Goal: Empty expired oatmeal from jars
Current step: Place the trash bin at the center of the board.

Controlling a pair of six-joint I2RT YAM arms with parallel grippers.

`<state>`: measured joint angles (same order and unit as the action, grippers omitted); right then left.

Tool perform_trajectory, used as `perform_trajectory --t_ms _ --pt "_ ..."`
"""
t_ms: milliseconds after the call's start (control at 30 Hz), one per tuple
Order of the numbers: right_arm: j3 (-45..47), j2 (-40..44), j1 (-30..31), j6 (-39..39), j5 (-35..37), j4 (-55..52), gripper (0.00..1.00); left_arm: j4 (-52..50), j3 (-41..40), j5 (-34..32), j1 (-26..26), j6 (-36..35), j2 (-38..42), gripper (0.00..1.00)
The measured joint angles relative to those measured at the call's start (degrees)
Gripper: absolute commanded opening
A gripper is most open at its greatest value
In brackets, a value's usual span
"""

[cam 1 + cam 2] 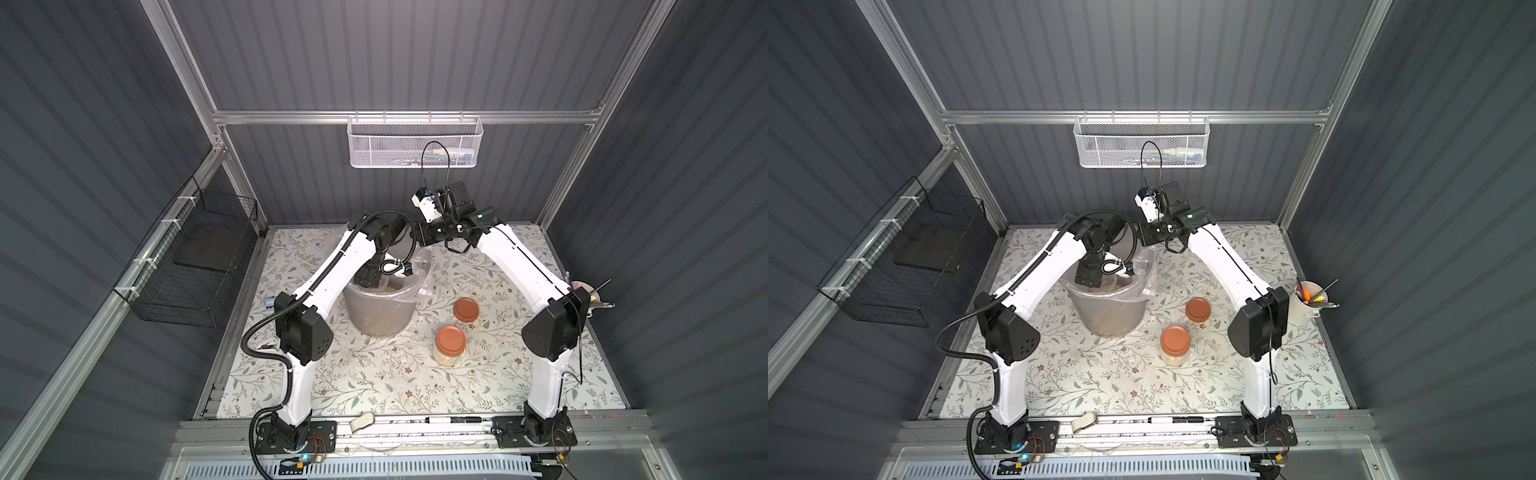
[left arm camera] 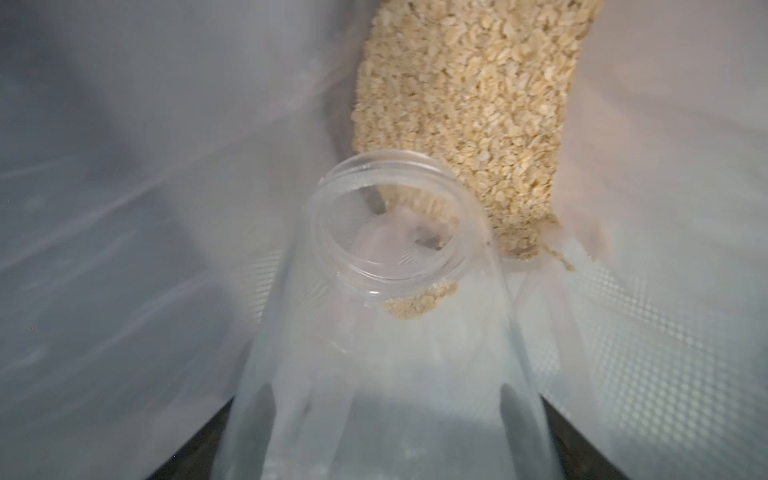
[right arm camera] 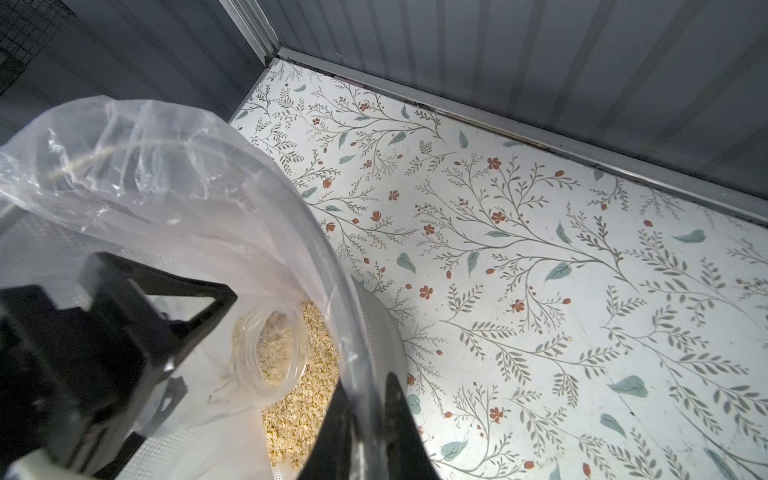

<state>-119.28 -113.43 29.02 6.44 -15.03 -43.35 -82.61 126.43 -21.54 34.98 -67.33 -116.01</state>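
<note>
Nearest the camera, a marker pen (image 1: 451, 420) and a small pale object (image 1: 362, 422) lie on the front rail (image 1: 415, 432), between the two arm bases. On the left wall hangs a black wire basket (image 1: 187, 266).

Right of it, the left arm reaches over the floral worktop (image 1: 374, 382) and down into the grey bin (image 1: 380, 320), which stands left of centre and is lined with a clear plastic liner (image 3: 166, 174). The left gripper (image 1: 370, 280) clamps an open jar (image 2: 386, 249) by its body, with the mouth tipped downward inside the bin. The jar is nearly empty, with a small clump of flakes clinging at its neck. The oatmeal (image 2: 469, 104) lies as a pale heap on the liner at the bottom of the bin, just beyond the jar's mouth.

The right gripper (image 1: 417, 243) is at the bin's far right edge. Its jaws are closed, pinching the rim with the liner over it.

Right of the bin, a lidded jar (image 1: 451, 345) stands upright on the worktop with oatmeal inside. Just beyond it is a second orange lid (image 1: 466, 309), and I cannot tell whether a jar sits under it. At the far right edge is a white cup of pens (image 1: 1308, 303).
</note>
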Motion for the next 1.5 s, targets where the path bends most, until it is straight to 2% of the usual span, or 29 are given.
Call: perform_trajectory --t_ms 267,567,700,867,933,1033,1200,1333,1367,1433,1500 --pt "-0.9 -0.4 0.3 0.2 0.4 -0.7 0.0 0.2 -1.5 -2.3 -1.6 0.0 6.5 0.0" --pt "-2.3 -1.2 0.9 0.4 1.2 -1.5 0.0 0.0 -4.7 -0.7 1.1 0.0 6.8 0.0" --pt "-2.6 -1.2 1.2 0.6 0.6 -1.7 0.0 4.2 -10.7 -0.5 0.7 -0.7 11.3 0.0" --pt "-3.2 -1.5 1.6 0.3 1.4 -2.4 0.0 3.9 -9.5 -0.7 -0.3 -0.3 11.5 0.0" --pt "-3.2 -1.5 1.5 0.4 2.1 -2.4 0.0 5.7 -8.7 1.1 -1.6 0.0 12.5 0.0" --pt "-3.2 -1.5 1.4 0.5 2.4 -2.5 0.0 13.8 -13.3 5.6 -4.9 0.7 18.4 0.0" --pt "-3.3 -1.5 1.4 0.6 2.5 -2.6 0.02 21.8 -21.7 9.2 -9.0 3.0 29.6 0.0" --pt "-3.5 -1.5 1.4 0.7 2.7 -3.0 0.16 28.5 -28.8 13.3 -10.0 5.9 36.4 0.0" --pt "-3.6 -1.6 1.4 0.7 2.6 -3.1 0.24 29.9 -30.5 14.6 -10.3 6.7 37.8 0.0" --pt "-3.7 -1.6 1.4 1.1 2.8 -3.5 0.51 33.2 -33.9 17.9 -10.9 8.6 40.5 0.0" --pt "-3.7 -1.8 1.3 1.5 2.9 -4.0 0.71 36.4 -36.4 21.0 -11.3 10.5 42.5 0.0"
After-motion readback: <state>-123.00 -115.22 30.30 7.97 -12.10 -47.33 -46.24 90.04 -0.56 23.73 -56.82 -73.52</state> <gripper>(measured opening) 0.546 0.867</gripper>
